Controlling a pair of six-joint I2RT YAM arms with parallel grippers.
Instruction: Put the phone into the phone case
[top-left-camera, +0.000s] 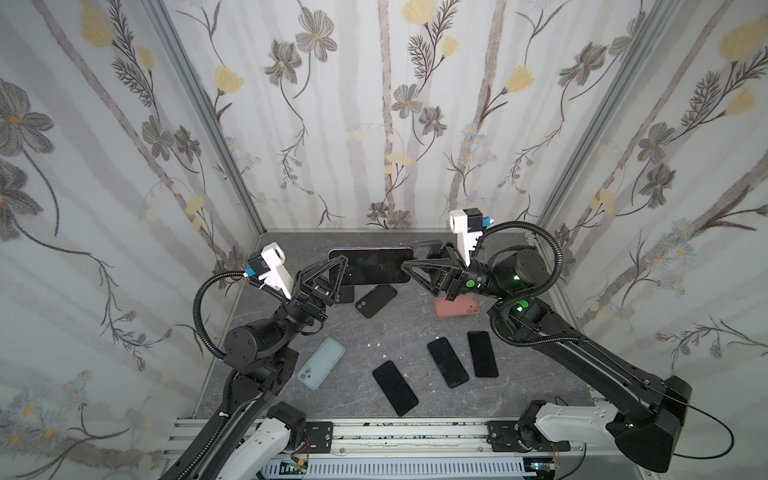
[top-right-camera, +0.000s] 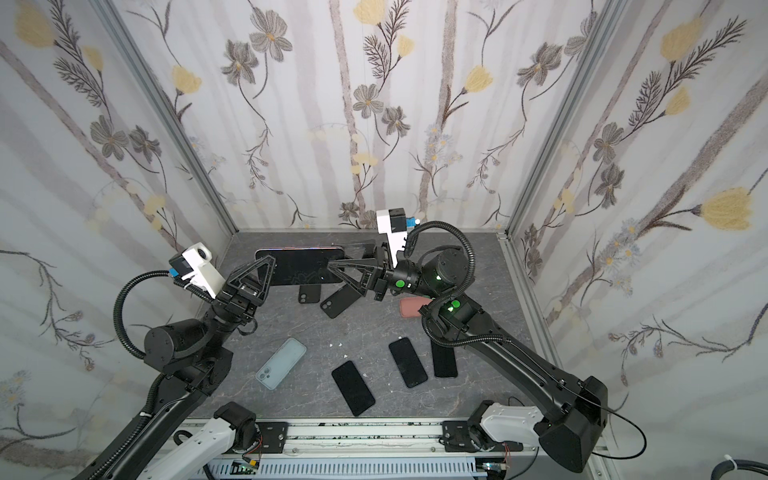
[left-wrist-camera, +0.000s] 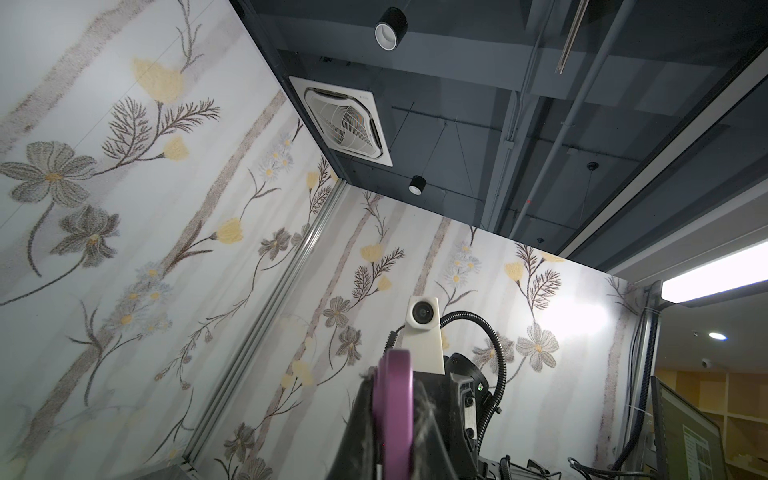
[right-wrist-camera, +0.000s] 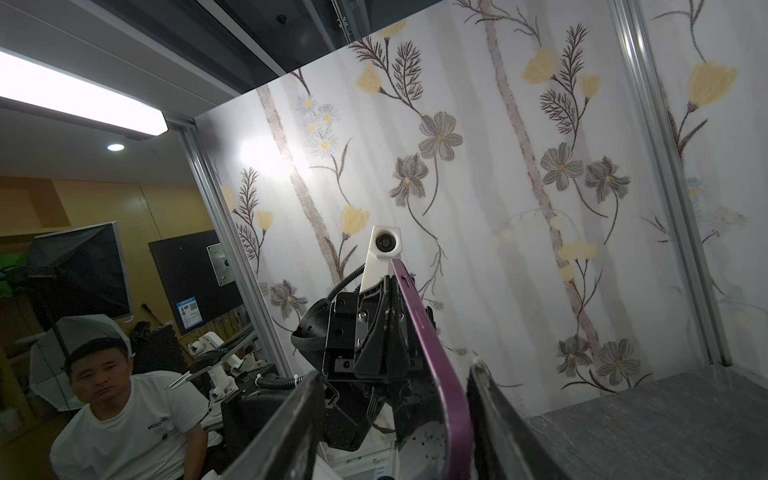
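The grey marbled tabletop (top-left-camera: 374, 328) fills the floor of a booth with flowered walls. Above its far half the two black arms meet, and between them they carry the phone (top-left-camera: 370, 266) in the air, long side level and dark screen facing up towards both top views.

The left claw (top-left-camera: 338, 272) is clamped tight on the phone's left end. In the left wrist view the phone's purple edge (left-wrist-camera: 392, 407) sits pinched between the fingers.

The right claw (top-left-camera: 409, 270) straddles the right end with its jaws apart. In the right wrist view the purple edge (right-wrist-camera: 428, 340) lies close to one finger, with a clear gap to the other.

Three dark phones lie flat on the near half of the tabletop: one tilted in the middle (top-left-camera: 395, 387) and two side by side to its right (top-left-camera: 448, 361) (top-left-camera: 482, 354).

A pale blue case (top-left-camera: 321, 363) lies near the left arm. A black case (top-left-camera: 376, 300) lies below the held phone, and a pink case (top-left-camera: 457, 306) lies under the right wrist.
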